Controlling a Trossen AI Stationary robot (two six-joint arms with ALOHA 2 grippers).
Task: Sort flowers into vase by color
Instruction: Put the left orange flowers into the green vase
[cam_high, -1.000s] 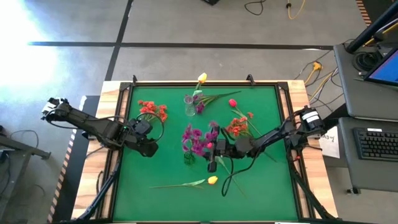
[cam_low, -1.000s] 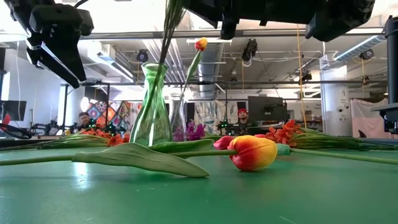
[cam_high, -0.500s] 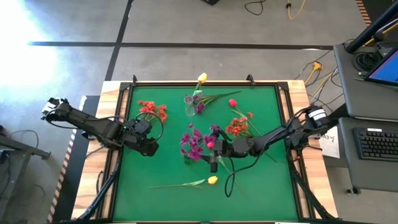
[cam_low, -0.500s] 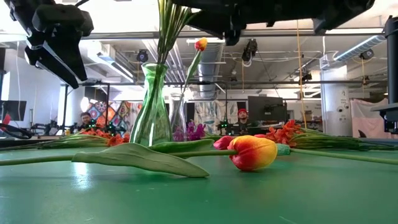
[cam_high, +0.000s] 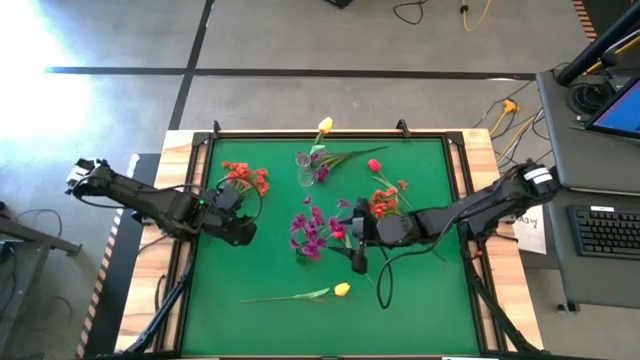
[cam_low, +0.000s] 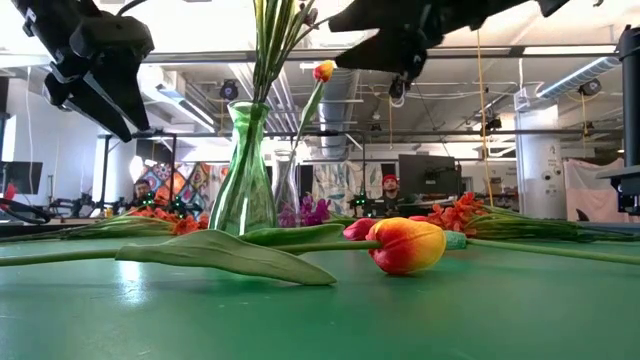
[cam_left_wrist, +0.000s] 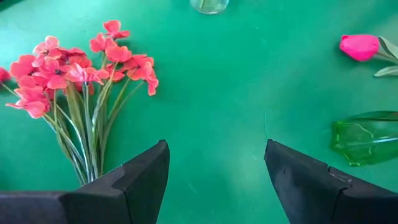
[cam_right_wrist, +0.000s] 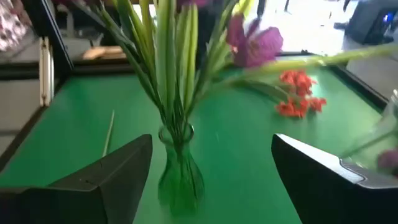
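Fingers of our left gripper (cam_high: 236, 232) stand apart, empty, at nine o'clock beside the orange-red spray (cam_high: 245, 177). Centre table, purple sprays (cam_high: 312, 228) stand in the green vase (cam_low: 243, 170), thin stiff stems crowding its narrow neck. At three o'clock our right gripper (cam_high: 358, 247) hangs spread wide and empty; we judge it should back off level, clear of the springy stems.

Bright overhead light, right wrist blurred
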